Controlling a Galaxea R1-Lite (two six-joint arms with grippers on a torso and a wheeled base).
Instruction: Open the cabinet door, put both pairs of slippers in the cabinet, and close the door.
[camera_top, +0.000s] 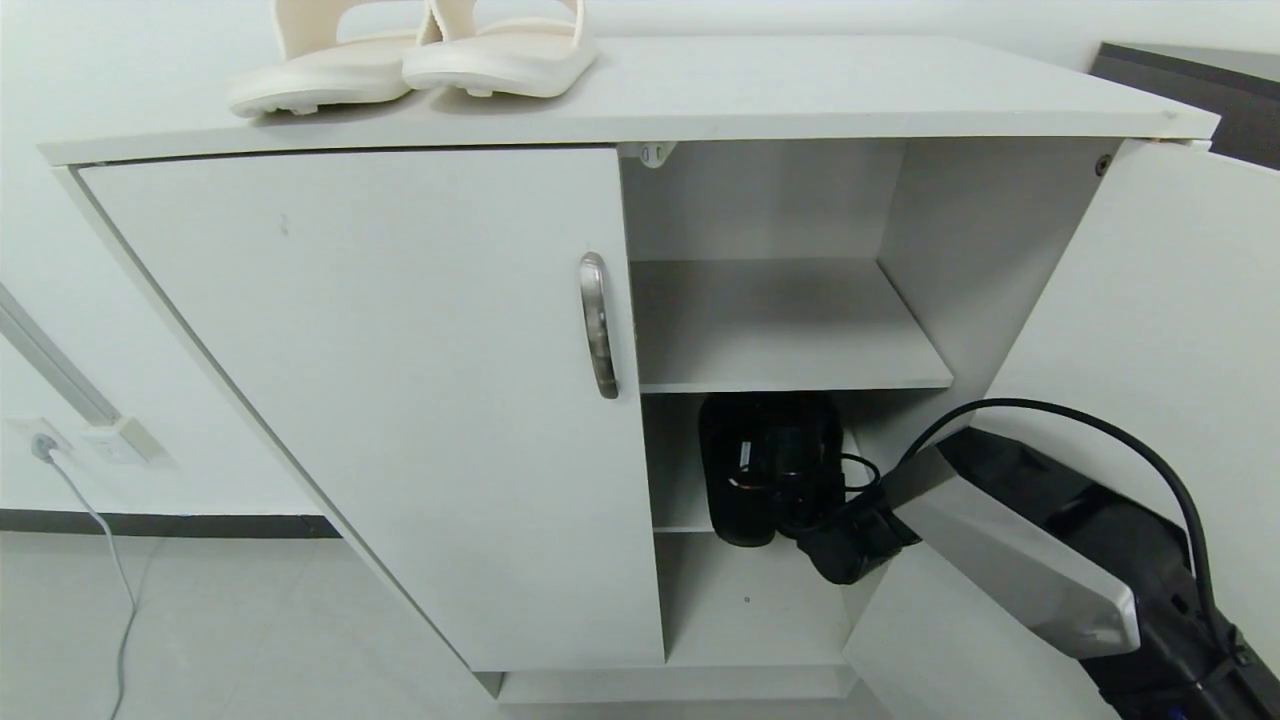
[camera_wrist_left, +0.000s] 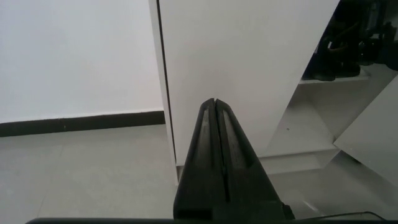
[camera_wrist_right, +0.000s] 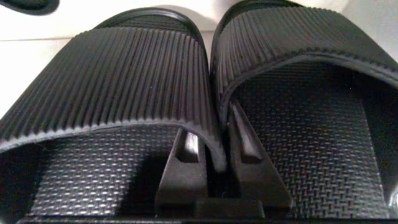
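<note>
A pair of black slippers (camera_top: 765, 465) is inside the white cabinet (camera_top: 800, 90), at its middle shelf behind the open right door (camera_top: 1150, 300). My right gripper (camera_wrist_right: 217, 158) is shut on the black slippers (camera_wrist_right: 143, 74), pinching their two inner strap edges together. A cream pair of slippers (camera_top: 420, 60) lies on the cabinet top at the left. The left door (camera_top: 380, 380), with its metal handle (camera_top: 597, 325), is closed. My left gripper (camera_wrist_left: 214, 109) is shut and holds nothing; it hangs low, facing the left door (camera_wrist_left: 236, 62).
The upper shelf (camera_top: 780, 320) and bottom shelf (camera_top: 750, 600) are bare. A wall socket with a cable (camera_top: 40, 440) sits low on the left wall. Grey floor (camera_wrist_left: 87, 174) lies open to the cabinet's left.
</note>
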